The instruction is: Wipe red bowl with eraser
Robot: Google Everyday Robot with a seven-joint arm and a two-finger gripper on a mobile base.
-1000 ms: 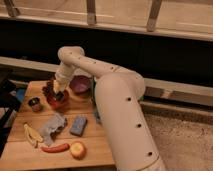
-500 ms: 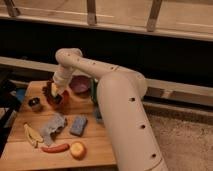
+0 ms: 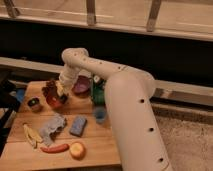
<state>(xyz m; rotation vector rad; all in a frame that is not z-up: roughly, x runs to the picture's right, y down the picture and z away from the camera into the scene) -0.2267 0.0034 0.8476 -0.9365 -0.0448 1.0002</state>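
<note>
Your gripper (image 3: 57,94) sits left of centre, jaws closed on what looks like the eraser (image 3: 63,98), a small dark block, right over the red bowl (image 3: 52,102). Expect the eraser to be light, firm and grippy, best pinched across its narrow sides. The shallow red-orange bowl looks light and smooth and may skid, so press gently.

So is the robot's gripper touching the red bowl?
Cannot tell. In the camera view the gripper sits right over the red bowl, hiding where they would meet.
</note>
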